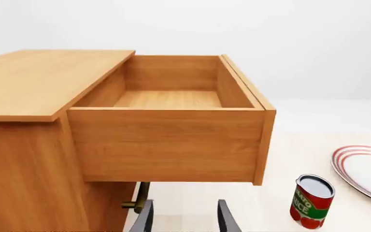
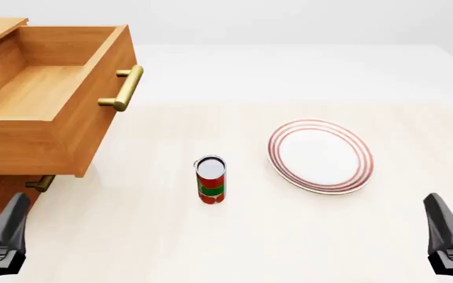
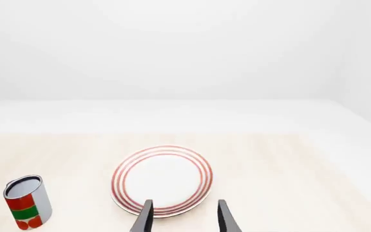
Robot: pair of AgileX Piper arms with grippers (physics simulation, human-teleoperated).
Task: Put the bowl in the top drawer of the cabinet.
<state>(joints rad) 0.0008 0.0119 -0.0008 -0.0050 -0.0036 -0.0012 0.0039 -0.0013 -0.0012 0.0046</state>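
The top drawer (image 2: 49,97) of the cabinet (image 1: 24,121) stands pulled out at the table's (image 2: 289,236) left edge, showing only bare wood inside. The bowl appears in no view. A tomato can (image 2: 210,179) stands mid-table beside a red-ringed plate (image 2: 320,155). The left gripper (image 1: 184,220) and the right gripper (image 3: 184,220) both hold their fingers apart, grasping nothing.

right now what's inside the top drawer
The top drawer is pulled open, and the part of its wooden floor that shows is bare in the left wrist and front views; no bowl there. Its front panel hides the nearest strip of the floor.
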